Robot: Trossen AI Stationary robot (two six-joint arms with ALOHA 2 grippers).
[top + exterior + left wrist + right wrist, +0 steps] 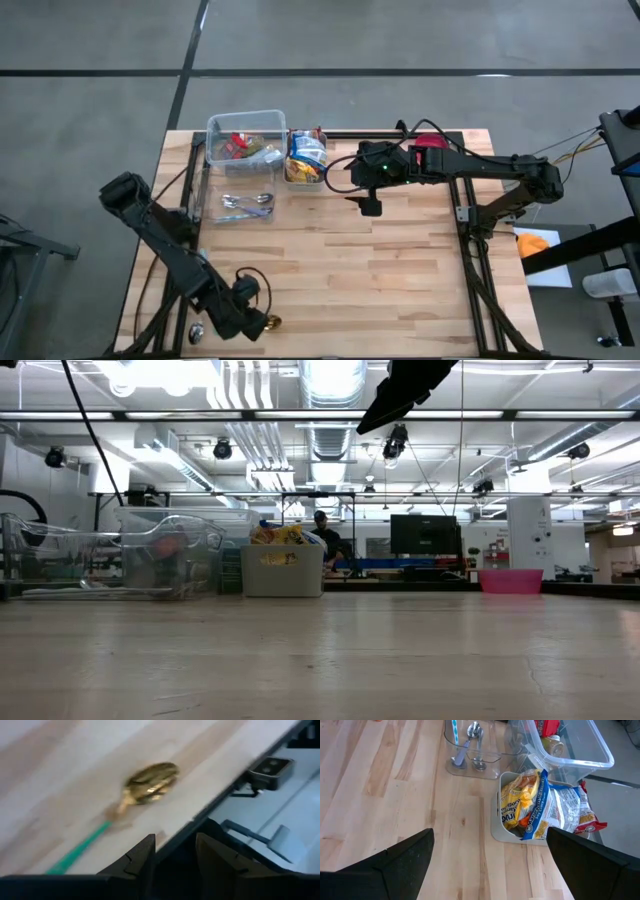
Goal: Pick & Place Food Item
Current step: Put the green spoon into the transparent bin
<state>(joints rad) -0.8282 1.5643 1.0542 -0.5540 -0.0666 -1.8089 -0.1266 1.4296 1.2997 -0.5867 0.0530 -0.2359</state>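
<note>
Black right tool (487, 865): wide open, empty | above table beside snack bin (507, 832)

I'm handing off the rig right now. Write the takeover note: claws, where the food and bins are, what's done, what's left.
Right claw: open, empty, raised over the table beside the white bin.
Left claw: at the table's near edge by a gold spoon with a green handle, holding nothing visible.
Snack bags: all in the white bin at the far edge; clear container next to it holds other items.
Done: no food item picked yet.
Left: grasp a bag from the bin and place it.
</note>
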